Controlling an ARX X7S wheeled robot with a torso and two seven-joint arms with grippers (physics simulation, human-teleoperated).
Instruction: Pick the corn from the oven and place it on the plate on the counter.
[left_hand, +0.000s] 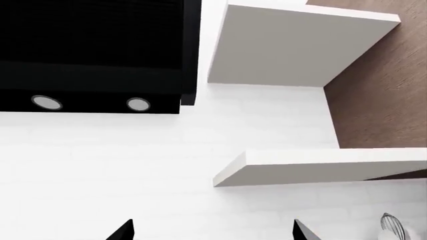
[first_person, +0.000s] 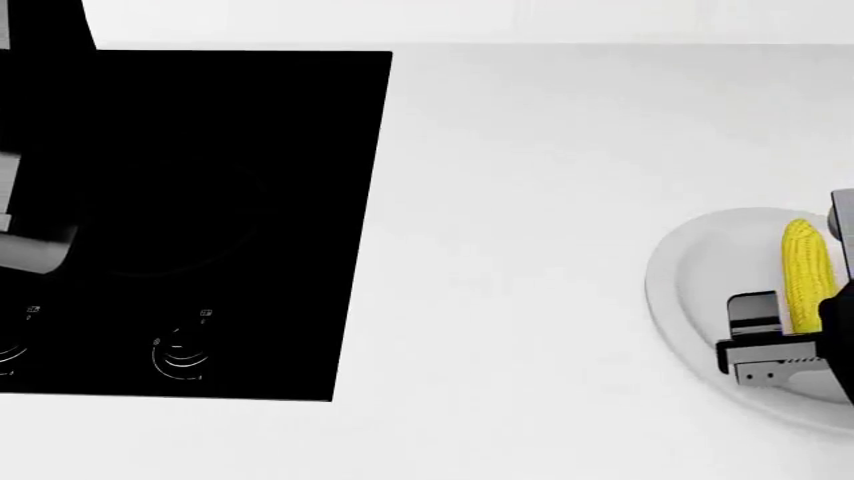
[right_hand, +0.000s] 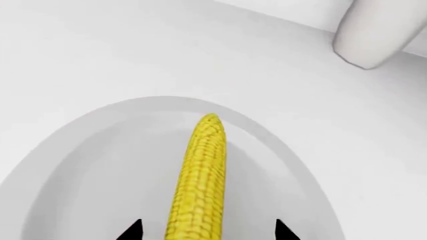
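Already the corn (first_person: 803, 275) lies on the plate (first_person: 694, 270) on the table (first_person: 534, 150). Right end effector (right_hand: 207, 231) stands wide around it; left end effector (left_hand: 212, 231) gapes wide too.

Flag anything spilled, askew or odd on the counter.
Nothing stands out. The corn lies whole inside the plate, the right gripper open around its near end, and the counter shows no spill.

A black range hood (left_hand: 93, 50) with two round lights (left_hand: 47, 102) on its underside hangs against a white brick wall (left_hand: 133, 165). Beside it, two white shelves (left_hand: 293, 45) project from the wall, one above the other, meeting a brown wood-grain panel (left_hand: 380, 100) at their far ends. Below the lower shelf (left_hand: 320, 167), part of a metal whisk (left_hand: 392, 225) shows. A pale cylindrical object (right_hand: 377, 30) shows only in part.
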